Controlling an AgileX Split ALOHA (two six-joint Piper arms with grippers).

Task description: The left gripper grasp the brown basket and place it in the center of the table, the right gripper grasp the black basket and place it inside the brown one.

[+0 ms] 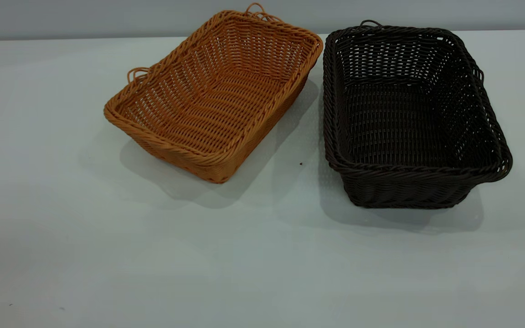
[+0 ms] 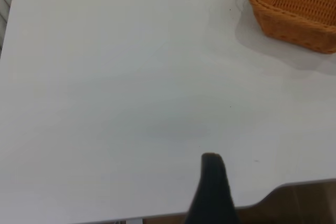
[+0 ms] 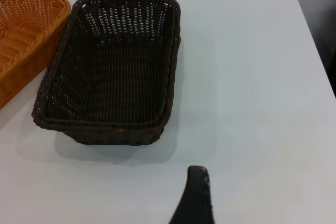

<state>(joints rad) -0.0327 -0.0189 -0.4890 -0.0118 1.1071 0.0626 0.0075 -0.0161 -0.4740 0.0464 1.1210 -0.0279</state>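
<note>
The left gripper (image 2: 211,182) is seen only as one dark fingertip low over bare table near its edge; whether its fingers are apart or together cannot be told. The right gripper (image 3: 195,195) is likewise a single dark tip, its state unreadable, hovering short of the black basket (image 1: 410,114). Farther off, the brown basket (image 1: 217,93) sits angled on the white table (image 1: 107,255), toward the far edge, its far corner close beside the black basket's rim. Neither basket is held. For the first step, the braided rim on the brown basket's near side is probably best pinched, well clear of the dark neighbour, then lifted level.
</note>
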